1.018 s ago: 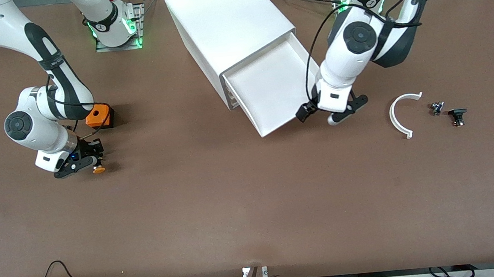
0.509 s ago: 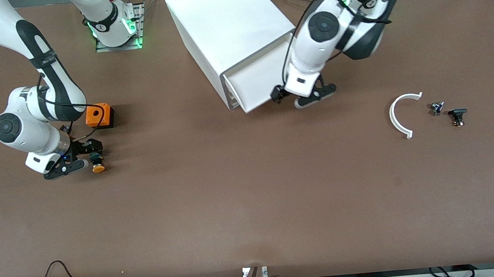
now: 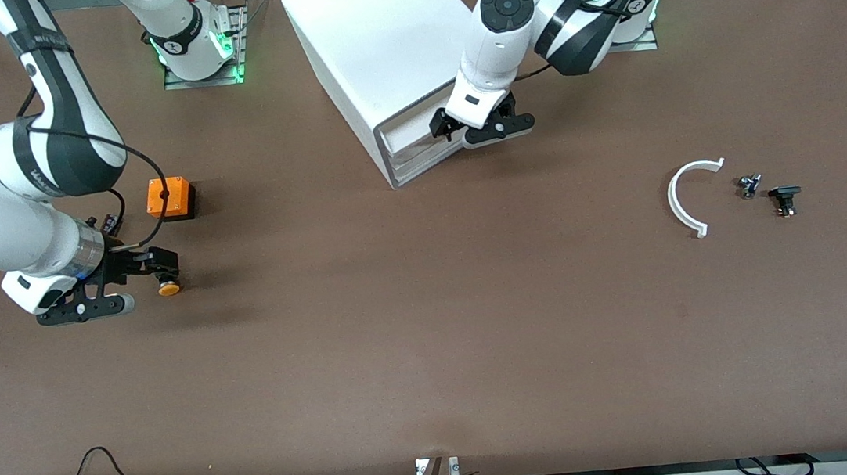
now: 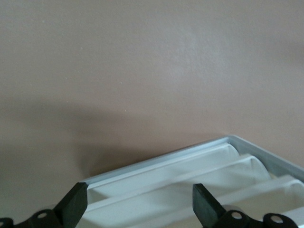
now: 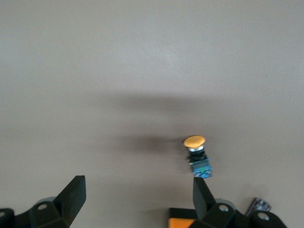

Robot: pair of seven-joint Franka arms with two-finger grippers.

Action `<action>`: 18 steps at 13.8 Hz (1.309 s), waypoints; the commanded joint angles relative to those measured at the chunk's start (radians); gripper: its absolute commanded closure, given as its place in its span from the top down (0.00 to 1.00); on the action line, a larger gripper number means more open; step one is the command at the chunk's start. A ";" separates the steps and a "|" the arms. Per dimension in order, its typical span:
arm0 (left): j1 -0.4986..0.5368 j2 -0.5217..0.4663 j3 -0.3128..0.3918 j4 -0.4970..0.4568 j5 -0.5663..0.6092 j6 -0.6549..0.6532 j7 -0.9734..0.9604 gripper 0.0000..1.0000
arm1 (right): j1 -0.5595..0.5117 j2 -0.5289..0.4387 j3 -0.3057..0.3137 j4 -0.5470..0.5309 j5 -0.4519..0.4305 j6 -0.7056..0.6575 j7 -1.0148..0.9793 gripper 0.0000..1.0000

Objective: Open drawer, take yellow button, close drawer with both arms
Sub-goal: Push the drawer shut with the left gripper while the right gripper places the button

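The white cabinet point(image 3: 386, 33) stands at the back middle of the table with its drawer point(image 3: 413, 135) pushed in flush. My left gripper point(image 3: 476, 123) is open at the cabinet's front face, by the drawer fronts point(image 4: 190, 185). The button point(image 3: 168, 286) with its orange cap lies on the table toward the right arm's end; it also shows in the right wrist view point(image 5: 196, 154). My right gripper point(image 3: 110, 290) is open and empty, well above the button and apart from it.
An orange cube with a hole point(image 3: 169, 198) sits farther from the front camera than the button. A white curved piece point(image 3: 683, 198) and two small dark parts point(image 3: 748, 184) point(image 3: 785, 198) lie toward the left arm's end.
The left gripper pushed the open drawer back into the cabinet until it shut. The right gripper let go of the button on the table and drew away from it, rising.
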 commanded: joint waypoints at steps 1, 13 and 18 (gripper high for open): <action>0.001 -0.020 -0.067 -0.022 -0.009 -0.022 0.001 1.00 | 0.005 -0.032 0.039 0.103 0.013 -0.168 0.122 1.00; 0.110 -0.119 0.217 0.078 0.010 -0.034 0.110 1.00 | 0.013 -0.193 -0.115 0.152 -0.063 -0.389 0.062 1.00; 0.114 -0.128 0.412 0.230 0.005 -0.230 0.532 1.00 | 0.086 -0.218 -0.244 0.104 -0.046 -0.363 0.015 1.00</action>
